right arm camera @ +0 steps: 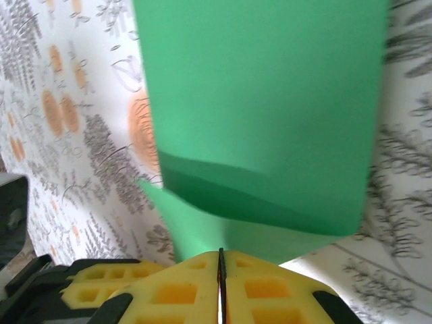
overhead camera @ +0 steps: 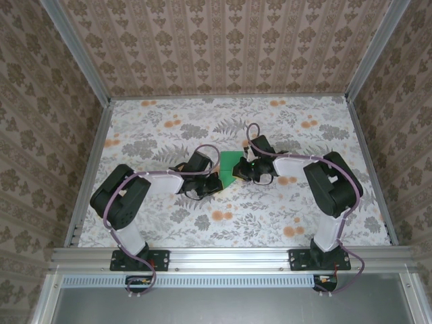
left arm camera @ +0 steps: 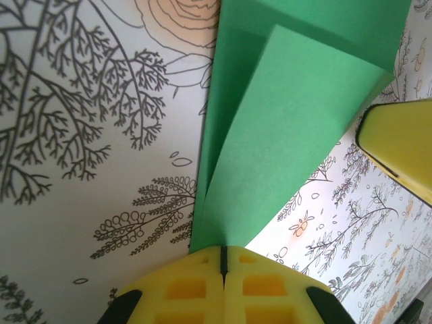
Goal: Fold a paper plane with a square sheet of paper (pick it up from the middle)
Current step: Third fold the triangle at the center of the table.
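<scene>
Two arms: we see them reach in from the lower left and lower right of the overhead view and meet near the middle of the flowered table (overhead camera: 162,125).
Sheet: the green sheet of paper (overhead camera: 230,162) sits at the centre of that view, between the two grippers and touching both.
Left gripper: the left gripper (overhead camera: 216,181) is at the sheet's lower left. In its own wrist view (left arm camera: 222,251) we see its yellow pads (left arm camera: 182,290) pressed together at bottom centre, pinching an edge of the paper.
Sheet, left wrist view: the paper (left arm camera: 283,135) rises from the pads toward the upper right in two layers, the nearer one bowed over the other.
Right gripper: the right gripper (overhead camera: 238,171) is at the sheet's lower right. In its wrist view (right arm camera: 219,253) the pads (right arm camera: 270,290) are nearly closed, with the paper reaching down to them.
Sheet, right wrist view: the paper (right arm camera: 263,101) spreads across the upper centre, with a darker folded band across the middle.
Contact with table: we cannot tell whether the sheet rests on it.
</scene>
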### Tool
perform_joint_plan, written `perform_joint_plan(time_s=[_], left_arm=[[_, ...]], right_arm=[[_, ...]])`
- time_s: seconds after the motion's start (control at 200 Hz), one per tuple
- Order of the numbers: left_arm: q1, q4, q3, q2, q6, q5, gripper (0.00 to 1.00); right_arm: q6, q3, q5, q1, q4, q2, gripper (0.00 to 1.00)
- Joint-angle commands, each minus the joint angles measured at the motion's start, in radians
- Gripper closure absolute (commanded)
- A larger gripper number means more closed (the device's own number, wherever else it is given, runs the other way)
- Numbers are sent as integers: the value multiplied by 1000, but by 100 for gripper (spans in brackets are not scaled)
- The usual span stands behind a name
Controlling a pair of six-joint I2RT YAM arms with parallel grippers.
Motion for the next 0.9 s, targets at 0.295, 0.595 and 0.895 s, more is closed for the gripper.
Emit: perform_joint_plan(time_s=[0.295, 0.595, 0.895], left_arm=[[2, -63, -29, 27, 19, -64, 100], [3, -113, -33, 26, 1, -83, 100], [3, -114, -45, 38, -9, -73, 100]], right_arm=[[-14, 43, -26, 103, -21, 81, 91], [-63, 36, 60, 25, -86, 105, 92], [-127, 30, 85, -144, -70, 83, 92]])
